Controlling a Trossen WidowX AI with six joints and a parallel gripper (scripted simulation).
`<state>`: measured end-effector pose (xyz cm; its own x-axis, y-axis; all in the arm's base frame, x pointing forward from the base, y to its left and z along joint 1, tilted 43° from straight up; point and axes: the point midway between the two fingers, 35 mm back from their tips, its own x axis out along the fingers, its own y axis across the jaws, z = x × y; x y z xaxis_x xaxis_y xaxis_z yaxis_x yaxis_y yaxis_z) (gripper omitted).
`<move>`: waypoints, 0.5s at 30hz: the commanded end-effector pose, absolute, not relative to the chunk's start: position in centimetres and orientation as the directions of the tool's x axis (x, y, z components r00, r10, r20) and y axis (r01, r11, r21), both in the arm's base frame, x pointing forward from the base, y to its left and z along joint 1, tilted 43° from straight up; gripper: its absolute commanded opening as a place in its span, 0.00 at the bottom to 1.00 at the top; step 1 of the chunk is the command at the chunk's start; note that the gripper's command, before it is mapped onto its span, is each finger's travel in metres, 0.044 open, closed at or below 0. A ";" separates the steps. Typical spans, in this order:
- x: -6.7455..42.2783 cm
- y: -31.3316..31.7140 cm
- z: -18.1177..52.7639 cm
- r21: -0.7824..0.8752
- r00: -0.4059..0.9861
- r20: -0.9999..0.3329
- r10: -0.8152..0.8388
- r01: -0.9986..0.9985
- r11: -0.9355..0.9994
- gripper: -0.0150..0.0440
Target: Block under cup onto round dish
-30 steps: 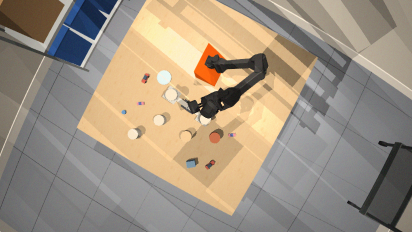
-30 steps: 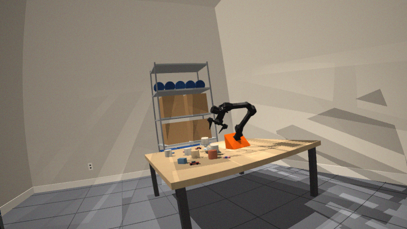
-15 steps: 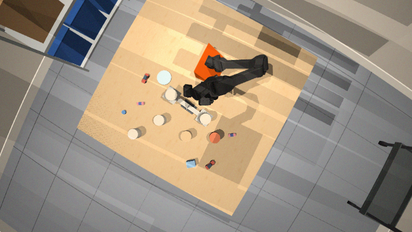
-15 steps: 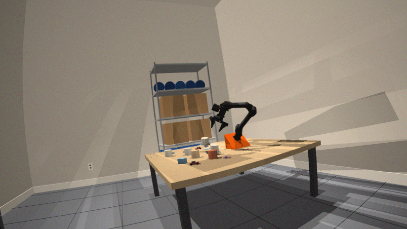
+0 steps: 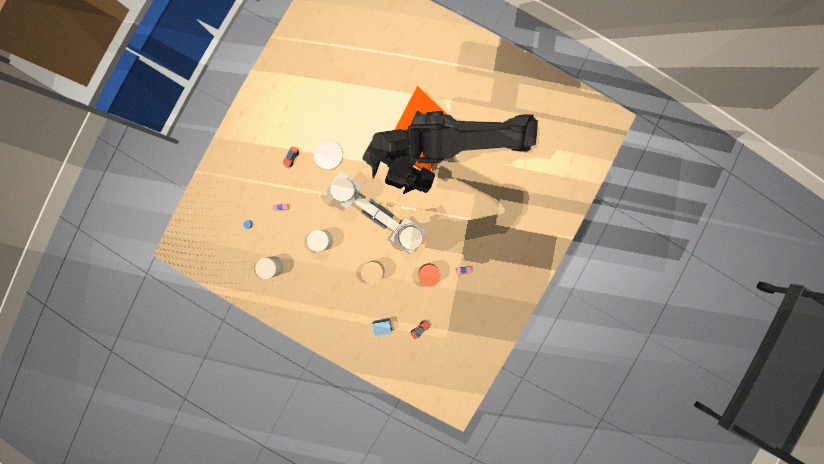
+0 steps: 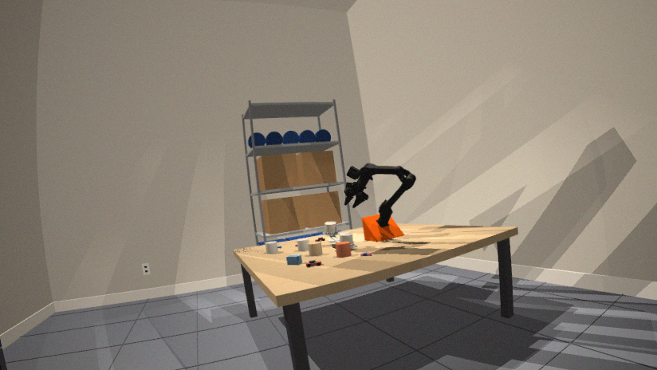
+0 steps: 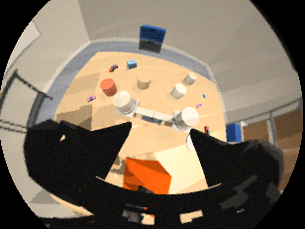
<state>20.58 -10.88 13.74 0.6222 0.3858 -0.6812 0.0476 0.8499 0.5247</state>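
Observation:
The balance carries one white cup at each end. The cup nearer the dish appears to stand higher than the other cup. Both cups are upright, and no block shows. The white round dish has nothing on it; the wrist view shows only its edge beside a finger. My gripper is open and empty, high above the table on the base's side of the balance, touching neither cup.
An orange wedge bears the arm. Beyond the balance stand two whitish cylinders, a tan cylinder and a red-orange cylinder. A light-blue block and toy cars lie on the table.

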 end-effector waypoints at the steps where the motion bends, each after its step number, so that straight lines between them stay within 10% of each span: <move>1: 19.8 -11.3 13.7 0.596 0.670 -0.639 0.377 0.121 0.794 1.00; 15: 19.8 -11.7 14.0 0.646 0.705 -0.596 0.385 0.135 0.751 1.00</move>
<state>19.24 -11.77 13.82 0.7164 0.3661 -0.5939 0.1749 0.7298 0.6609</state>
